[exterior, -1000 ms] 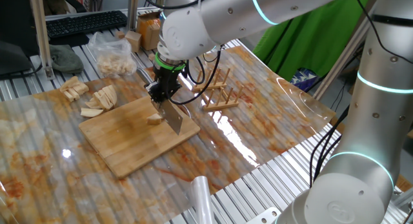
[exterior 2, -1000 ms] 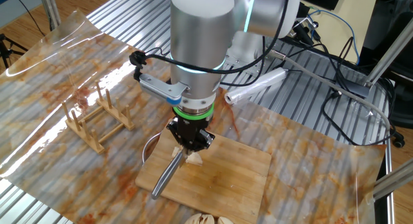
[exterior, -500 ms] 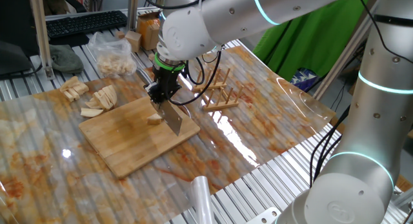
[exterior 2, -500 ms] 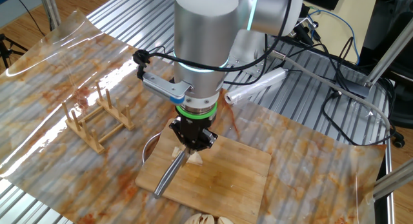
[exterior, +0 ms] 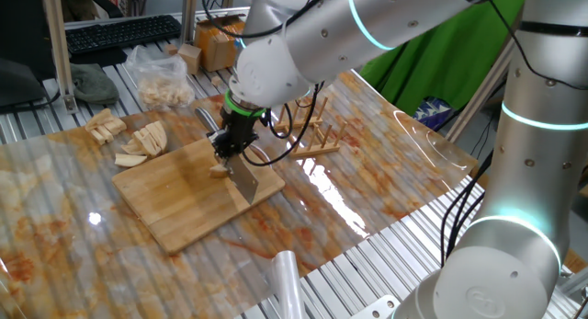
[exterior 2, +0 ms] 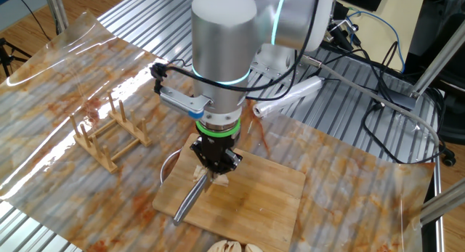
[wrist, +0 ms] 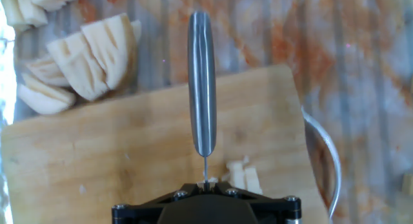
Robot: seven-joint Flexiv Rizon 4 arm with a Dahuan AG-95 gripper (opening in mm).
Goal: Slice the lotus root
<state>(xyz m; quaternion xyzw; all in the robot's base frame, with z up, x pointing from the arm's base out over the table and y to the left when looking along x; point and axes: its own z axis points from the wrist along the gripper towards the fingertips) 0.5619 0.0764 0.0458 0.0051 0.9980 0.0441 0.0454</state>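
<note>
My gripper (exterior: 230, 142) is shut on a knife (wrist: 202, 82), also seen in the other fixed view (exterior 2: 215, 162). The blade (exterior: 243, 178) points down onto the wooden cutting board (exterior: 175, 195). A small pale lotus root piece (wrist: 242, 177) lies on the board right beside the blade; it also shows in one fixed view (exterior: 218, 170) and the other (exterior 2: 220, 179). In the hand view the steel handle runs away from me over the board (wrist: 97, 159).
Cut lotus root slices (exterior: 142, 140) lie in a heap left of the board, also in the hand view (wrist: 84, 59). A bag of pieces (exterior: 163, 80) sits behind. A wooden rack (exterior: 312, 135) stands right of the board. A metal handle is fixed to the board's edge.
The gripper and knife have shifted slightly down and forward over the board, the blade now lower by the lotus root piece.
</note>
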